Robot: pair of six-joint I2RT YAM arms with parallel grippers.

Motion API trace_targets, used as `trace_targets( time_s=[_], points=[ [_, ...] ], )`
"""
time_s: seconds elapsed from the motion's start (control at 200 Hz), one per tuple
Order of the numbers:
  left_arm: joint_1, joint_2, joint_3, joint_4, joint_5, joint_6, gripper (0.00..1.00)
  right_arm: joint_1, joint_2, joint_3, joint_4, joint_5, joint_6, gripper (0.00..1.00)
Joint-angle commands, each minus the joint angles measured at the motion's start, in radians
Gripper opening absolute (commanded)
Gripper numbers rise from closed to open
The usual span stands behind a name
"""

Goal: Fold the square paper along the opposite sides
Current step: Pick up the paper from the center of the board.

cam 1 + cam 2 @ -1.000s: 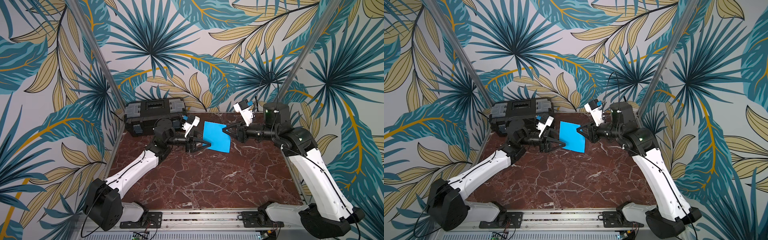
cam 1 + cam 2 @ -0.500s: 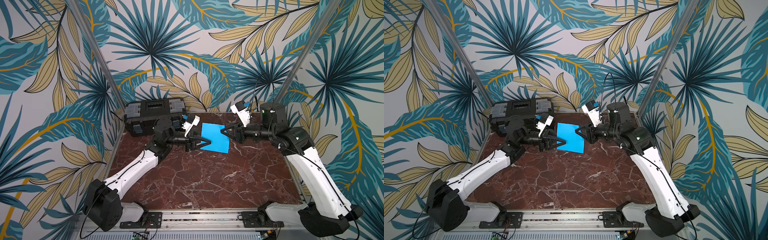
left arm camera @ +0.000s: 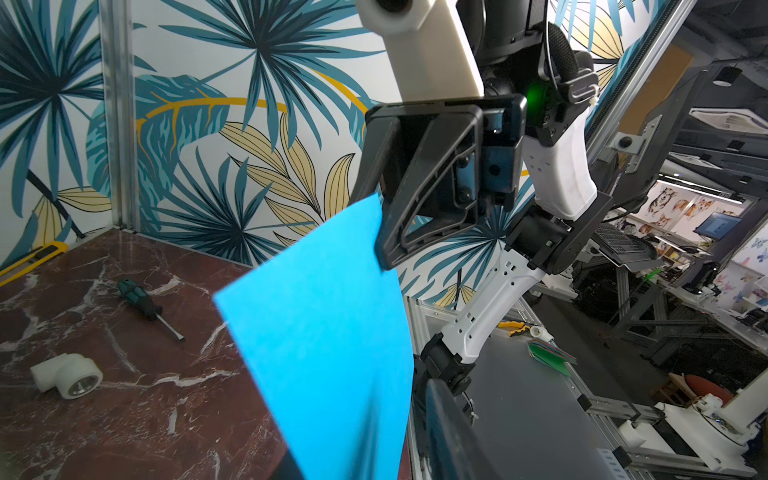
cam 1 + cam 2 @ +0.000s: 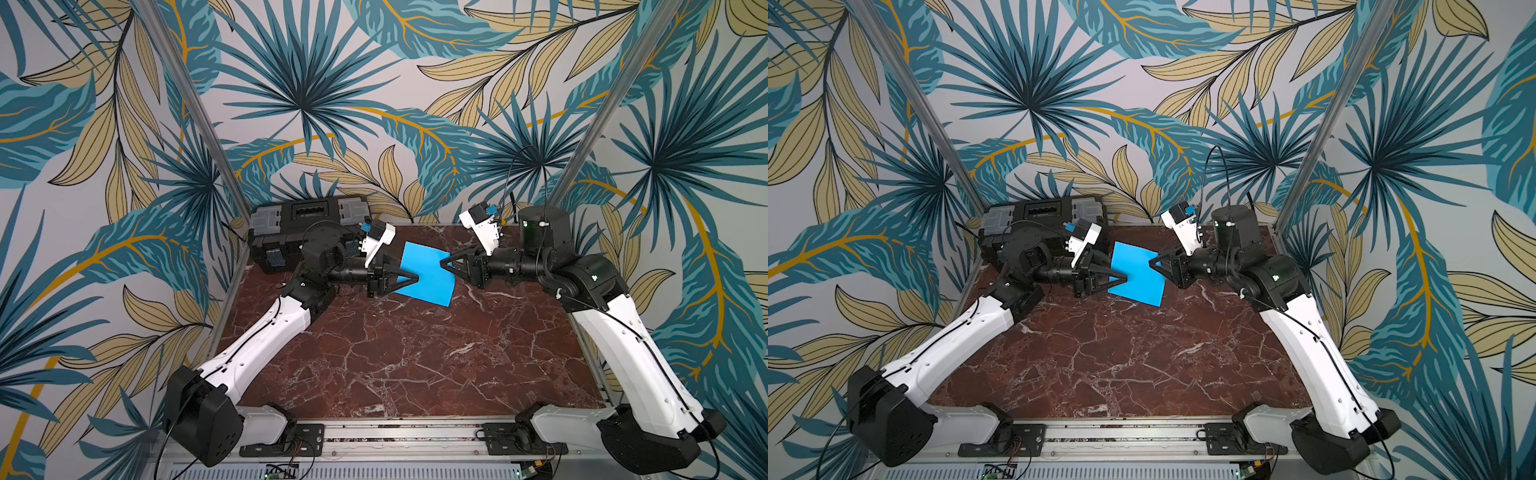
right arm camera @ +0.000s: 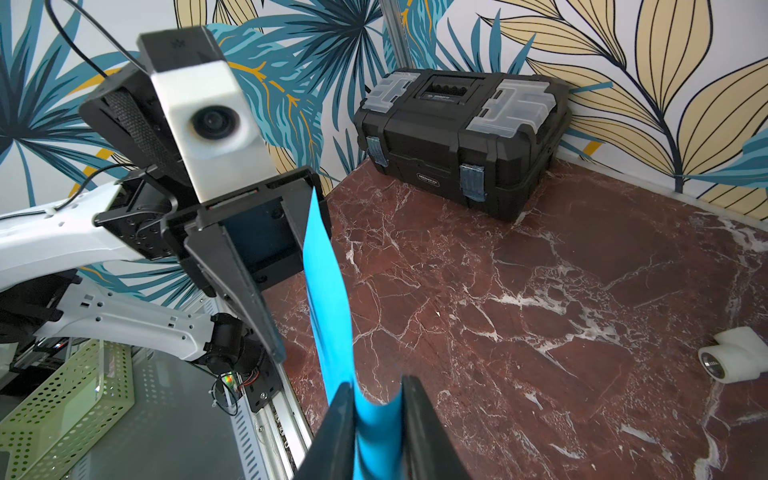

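The square paper [image 4: 430, 286] [image 4: 1138, 286] is a plain sky-blue sheet held off the marble table at the back, between my two grippers. In both top views my left gripper [image 4: 414, 277] [image 4: 1123, 277] is closing on its left edge. My right gripper [image 4: 444, 264] [image 4: 1152, 263] is part open around its right edge. The right wrist view shows the paper [image 5: 328, 299] bowed into a curve between the right gripper's [image 5: 378, 419] fingers. The left wrist view has the sheet [image 3: 328, 332] running down into the left gripper [image 3: 374, 457], and it hides one finger.
A black toolbox [image 4: 307, 232] [image 5: 457, 137] stands in the back left corner, just behind my left wrist. On the marble lie a green-handled screwdriver [image 3: 149, 307] and a white pipe elbow [image 3: 68, 374] [image 5: 735, 357]. Leaf-patterned walls close in three sides.
My left gripper is closing its fingers onto the paper's left edge. Both grippers and the sheet have shifted slightly to the left.
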Motion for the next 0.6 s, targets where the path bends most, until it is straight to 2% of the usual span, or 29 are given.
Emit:
trace_targets(
  time_s=[0.0,0.13,0.24,0.26,0.341,0.401,0.501,0.596],
  points=[
    [0.004,-0.015,0.05,-0.012,0.005,0.009,0.23,0.01,-0.021,-0.005,-0.027,0.011,-0.016,0.24],
    [0.004,-0.02,0.039,0.004,0.002,0.0,0.0,0.013,-0.02,-0.005,-0.027,0.015,-0.018,0.24],
    [0.004,-0.029,0.022,0.016,-0.009,-0.002,0.0,0.012,-0.018,-0.004,-0.027,0.017,-0.018,0.26],
    [0.004,-0.031,0.02,0.019,-0.01,-0.004,0.0,0.012,-0.017,-0.005,-0.027,0.019,-0.018,0.28],
    [0.004,-0.04,0.006,0.039,-0.023,-0.018,0.0,0.012,-0.024,-0.01,-0.026,0.029,-0.018,0.54],
    [0.005,-0.054,-0.011,0.067,-0.047,-0.038,0.0,0.013,-0.041,-0.029,-0.02,0.025,-0.028,0.66],
    [0.004,-0.087,-0.068,0.174,-0.101,-0.105,0.0,0.013,-0.108,-0.103,0.02,0.004,-0.059,0.77],
    [0.004,-0.119,-0.13,0.307,-0.148,-0.178,0.0,0.013,-0.166,-0.171,0.063,-0.001,-0.079,0.8]
  ],
)
